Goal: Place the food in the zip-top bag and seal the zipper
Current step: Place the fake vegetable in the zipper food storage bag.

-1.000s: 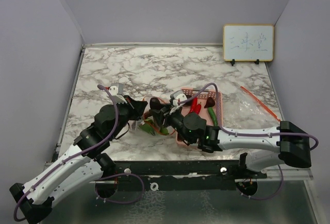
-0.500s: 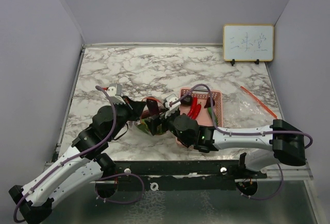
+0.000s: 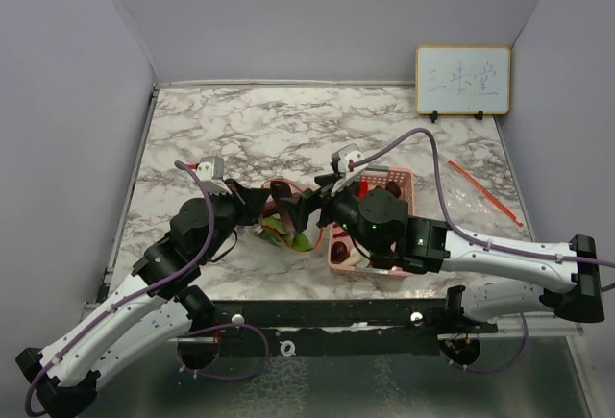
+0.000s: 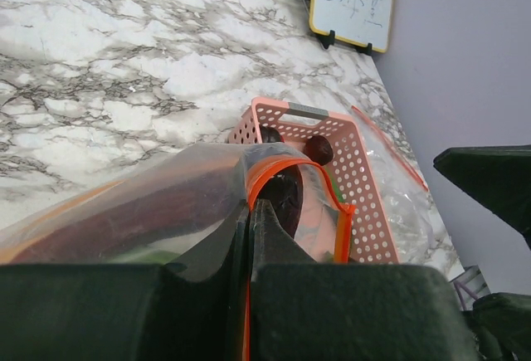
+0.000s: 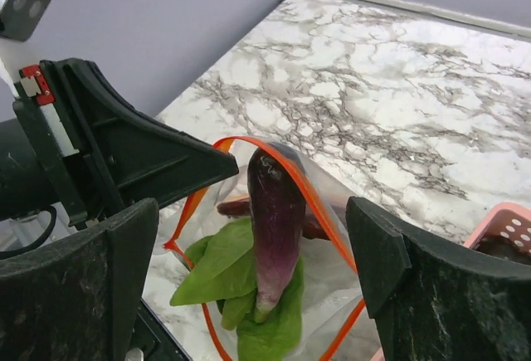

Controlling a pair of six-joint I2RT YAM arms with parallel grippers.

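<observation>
Left gripper [image 4: 251, 236]: clamped on the orange rim of the zip-top bag [image 4: 166, 195].
Right gripper [image 5: 251, 212]: spread wide, empty, near the eggplant [image 5: 275, 241] in the bag.

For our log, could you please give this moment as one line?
left gripper: shut on zip-top bag | right gripper: open above bag | eggplant, green leaf: in bag | pink basket: holds dark pieces

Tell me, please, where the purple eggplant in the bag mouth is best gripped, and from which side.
Probably the dark upper end of the purple eggplant, which lies nearest the orange rim of the zip-top bag. Come from above, jaws across its narrow width: the lower end rests among green leaves inside the bag.
</observation>
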